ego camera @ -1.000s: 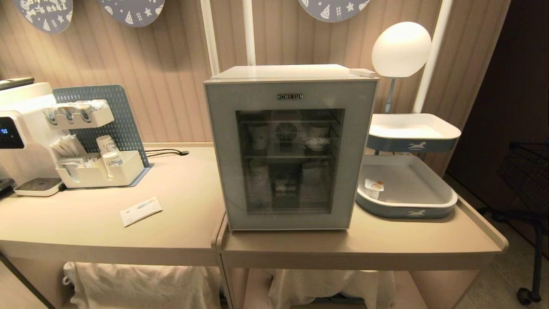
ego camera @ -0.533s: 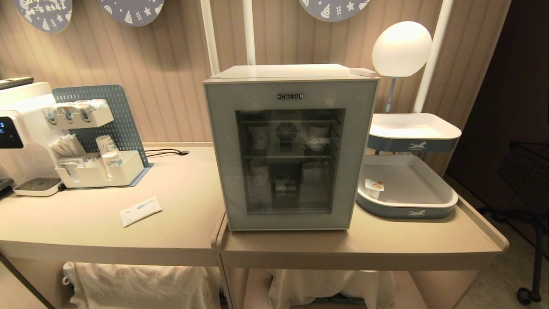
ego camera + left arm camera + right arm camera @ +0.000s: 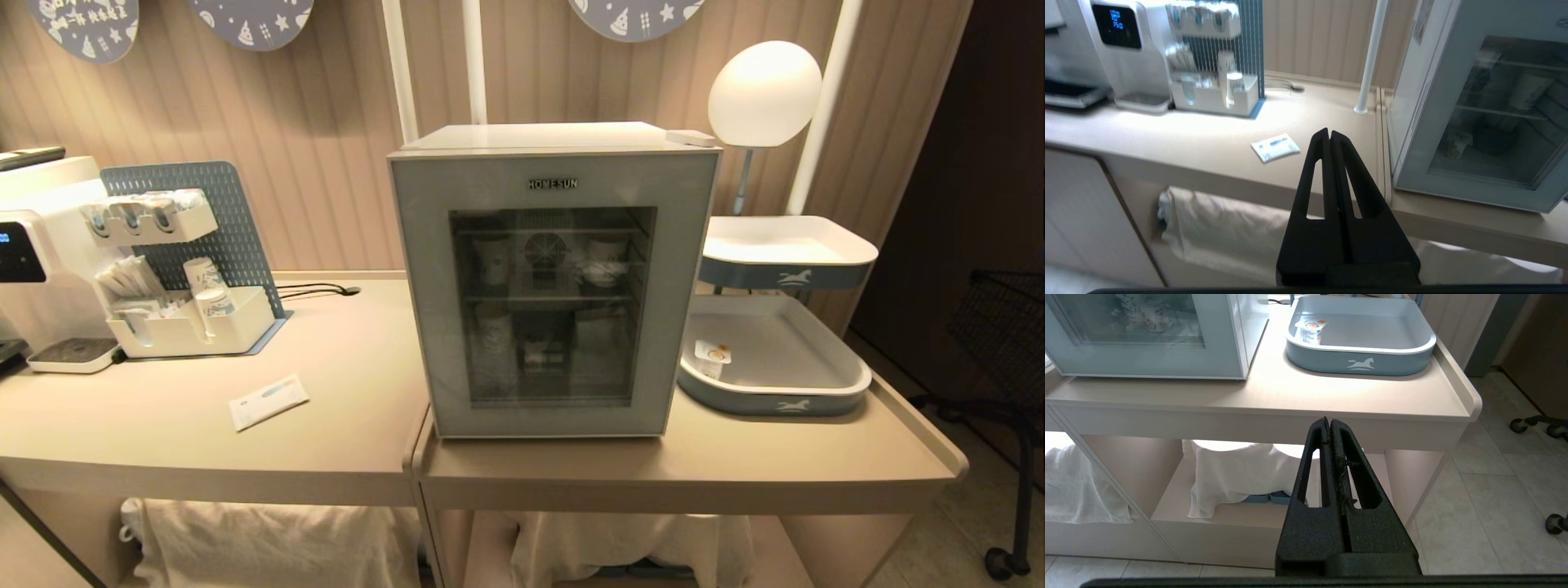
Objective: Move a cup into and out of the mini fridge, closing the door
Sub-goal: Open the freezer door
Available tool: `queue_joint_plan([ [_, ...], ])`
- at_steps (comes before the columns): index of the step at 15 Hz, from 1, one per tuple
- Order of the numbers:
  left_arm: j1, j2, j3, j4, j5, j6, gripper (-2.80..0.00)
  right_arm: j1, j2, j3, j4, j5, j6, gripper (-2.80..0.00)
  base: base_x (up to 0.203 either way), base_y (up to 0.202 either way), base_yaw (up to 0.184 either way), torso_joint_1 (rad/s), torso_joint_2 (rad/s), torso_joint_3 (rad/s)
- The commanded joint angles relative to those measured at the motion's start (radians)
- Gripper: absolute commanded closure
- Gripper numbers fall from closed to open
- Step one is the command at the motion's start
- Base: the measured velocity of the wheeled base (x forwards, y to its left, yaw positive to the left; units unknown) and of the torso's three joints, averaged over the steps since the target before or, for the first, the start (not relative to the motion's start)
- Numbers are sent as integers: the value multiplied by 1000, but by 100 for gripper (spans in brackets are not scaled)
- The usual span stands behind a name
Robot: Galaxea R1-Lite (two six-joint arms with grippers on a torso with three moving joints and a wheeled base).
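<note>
While my left hand [image 3: 1329,134] hangs clenched and empty before the beige tabletop [image 3: 1208,147], the small white foil-lidded yogurt cup [image 3: 1309,330] sits in the grey-blue tray [image 3: 1359,361] beyond my clenched right hand [image 3: 1329,422], beside the white glass-doored mini fridge [image 3: 555,163], its grey-blue framed door [image 3: 424,286] closed

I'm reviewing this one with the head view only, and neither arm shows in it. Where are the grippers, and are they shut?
Observer: The left gripper is shut, held out in front of the counter's edge, left of the mini fridge.
Operator: And the right one?
Observer: The right gripper is shut too, low before the counter's front edge, below the tray.
Operator: Is the cup in that tray upright?
Observer: Yes, the cup stands upright in the tray's corner nearest the fridge, lid on.
</note>
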Motion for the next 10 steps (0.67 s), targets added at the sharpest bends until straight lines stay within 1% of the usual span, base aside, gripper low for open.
queue_joint_plan([
  [1,-2,210,-68,22,7,-31,0,0,2,0,1,0,1,0,0,0,0,0,0,0],
  [3,-3,246,-61,39,-4,-75,0,0,2,0,1,0,1,0,0,0,0,0,0,0],
  [5,-4,219,-40,49,-42,-125,0,0,2,0,1,0,0,0,0,0,0,0,0,0],
  [7,-5,245,-50,53,-55,-135,0,0,2,0,1,0,1,0,0,0,0,0,0,0],
  [8,-5,274,-57,56,-69,-140,0,0,2,0,1,0,1,0,0,0,0,0,0,0],
  [9,-6,326,-72,60,-96,-166,0,0,2,0,1,0,1,0,0,0,0,0,0,0],
  [10,-5,393,-100,66,-134,-205,0,0,2,0,1,0,1,0,0,0,0,0,0,0],
])
